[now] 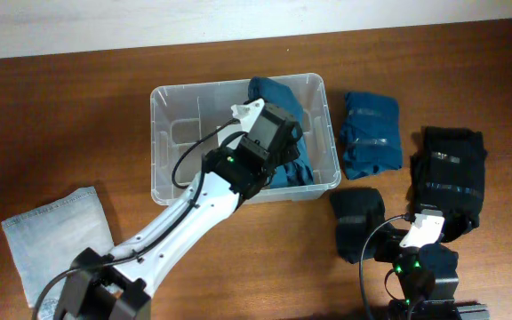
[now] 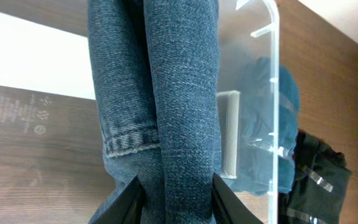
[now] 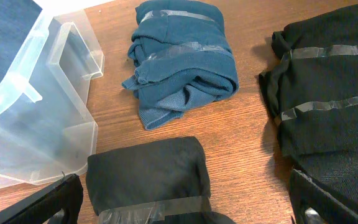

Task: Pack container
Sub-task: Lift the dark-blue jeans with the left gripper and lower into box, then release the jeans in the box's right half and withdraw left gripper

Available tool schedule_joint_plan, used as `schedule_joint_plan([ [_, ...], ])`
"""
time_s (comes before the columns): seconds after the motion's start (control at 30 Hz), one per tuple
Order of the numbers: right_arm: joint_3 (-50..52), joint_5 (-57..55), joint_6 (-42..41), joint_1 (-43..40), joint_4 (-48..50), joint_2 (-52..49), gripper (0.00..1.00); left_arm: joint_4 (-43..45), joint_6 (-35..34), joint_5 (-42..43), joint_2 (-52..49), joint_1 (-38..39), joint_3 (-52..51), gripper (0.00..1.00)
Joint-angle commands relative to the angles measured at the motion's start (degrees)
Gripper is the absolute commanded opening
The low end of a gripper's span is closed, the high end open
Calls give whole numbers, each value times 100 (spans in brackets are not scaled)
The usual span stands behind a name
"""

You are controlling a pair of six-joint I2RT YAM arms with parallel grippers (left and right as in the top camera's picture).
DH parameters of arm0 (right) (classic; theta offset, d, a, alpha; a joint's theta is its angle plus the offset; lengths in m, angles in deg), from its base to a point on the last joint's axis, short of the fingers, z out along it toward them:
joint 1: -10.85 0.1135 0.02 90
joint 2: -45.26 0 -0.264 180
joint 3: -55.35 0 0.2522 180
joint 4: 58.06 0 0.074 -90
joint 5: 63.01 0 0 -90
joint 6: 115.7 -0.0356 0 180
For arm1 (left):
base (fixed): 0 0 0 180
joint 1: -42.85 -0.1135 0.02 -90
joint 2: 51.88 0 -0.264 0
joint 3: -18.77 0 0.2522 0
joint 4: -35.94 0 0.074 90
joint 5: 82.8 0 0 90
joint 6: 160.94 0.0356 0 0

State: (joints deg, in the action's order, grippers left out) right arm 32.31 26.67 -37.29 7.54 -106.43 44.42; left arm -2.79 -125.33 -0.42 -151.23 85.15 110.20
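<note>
The clear container point(image 1: 158, 151) stands in the middle of the table. My left gripper point(image 1: 283, 147) reaches into its right half, shut on a folded blue denim bundle point(image 2: 166, 93) that fills the space between its fingers point(image 2: 124, 205). The bin's clear wall point(image 2: 272, 62) stands just to the right of the denim. My right gripper point(image 3: 185, 205) is open near the table's front right, with its jaws wide on either side of a small black taped roll point(image 3: 145, 174) and not touching it. The container's corner point(image 3: 42, 112) is to the left of that roll.
A teal taped bundle point(image 1: 371, 133) lies right of the bin. A larger black taped bundle point(image 1: 452, 173) lies further right. A pale grey folded cloth point(image 1: 56, 236) lies at the front left. The bin's left half shows only its base.
</note>
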Motion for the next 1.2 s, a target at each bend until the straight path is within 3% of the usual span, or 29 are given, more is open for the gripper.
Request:
schedule_joint_plan([
  [0.0, 44, -11, 22, 35, 9, 55, 98, 70, -197, 39, -208, 129, 109, 1],
  [0.37, 44, -11, 24, 35, 9, 55, 98, -879, -105, 46, -87, -59, 111, 4],
  [0.43, 44, -11, 24, 35, 9, 55, 98, -1172, -96, 42, 17, -188, 111, 20],
  [0.5, 44, -11, 22, 35, 9, 55, 98, -1497, 138, 7, 151, -363, 111, 70],
  [0.63, 44, -11, 22, 35, 9, 55, 98, -2065, 280, -238, 326, -675, 111, 92],
  [0.77, 44, -11, 22, 35, 9, 55, 99, -2524, 544, -398, 566, -1226, 111, 96],
  [0.97, 44, -11, 22, 35, 9, 55, 98, -2988, 1888, -398, 1174, -2498, 111, 96],
  [1.17, 44, -11, 22, 35, 9, 55, 98, -3567, 2295, -398, 1781, -4094, 111, 98],
])
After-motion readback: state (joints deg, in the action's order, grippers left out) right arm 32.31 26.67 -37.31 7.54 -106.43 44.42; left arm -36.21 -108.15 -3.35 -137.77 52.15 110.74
